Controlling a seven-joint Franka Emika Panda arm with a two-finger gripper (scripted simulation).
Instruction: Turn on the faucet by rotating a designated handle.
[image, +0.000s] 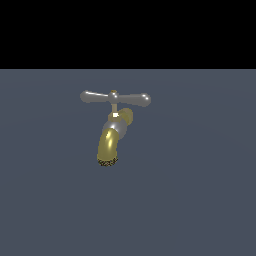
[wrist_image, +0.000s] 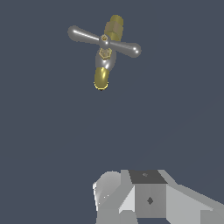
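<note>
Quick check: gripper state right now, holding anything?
Gripper: cannot tell whether open or closed; fingertips out of view, well apart from the faucet, holding nothing visible.

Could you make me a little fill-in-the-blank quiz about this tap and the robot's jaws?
1. The faucet has a curved spout coloured ____.
2. The handle is a grey crossbar with ____ arms ending in rounded bulbs.
3. In the exterior view, the robot arm is ____.
4. In the wrist view, the grey robot part is ____ the handle, not touching it.

Missing words: gold; two; not visible; apart from
</note>
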